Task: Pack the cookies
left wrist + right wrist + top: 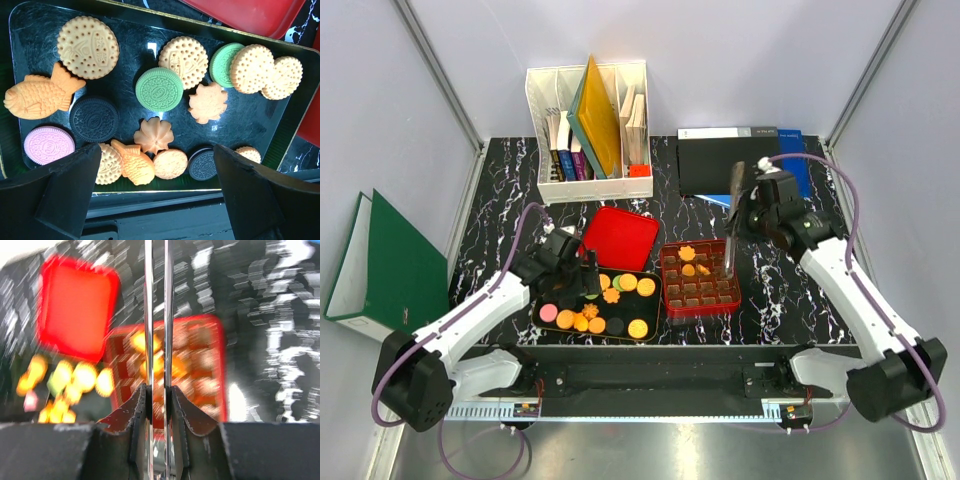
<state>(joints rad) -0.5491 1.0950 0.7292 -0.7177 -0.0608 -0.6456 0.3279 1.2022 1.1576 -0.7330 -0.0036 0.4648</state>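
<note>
Black tray (546,322) lies at the near tabletop (790,290) edge. The red lid (618,238) is just behind it and the red gridded tin (667,285) just to its right, with bare marble beyond the tin.

Cookies (159,90): most are on the tray, a few in the tin's far cells. They are dotted tan rounds, green, pink and black discs, flowers and fish. Embossed stamps are illegible.

Left claw (156,155) is spread wide and empty over the tray. Right claw (159,405) is clamped on metal tongs (148,315) above the tin.
</note>
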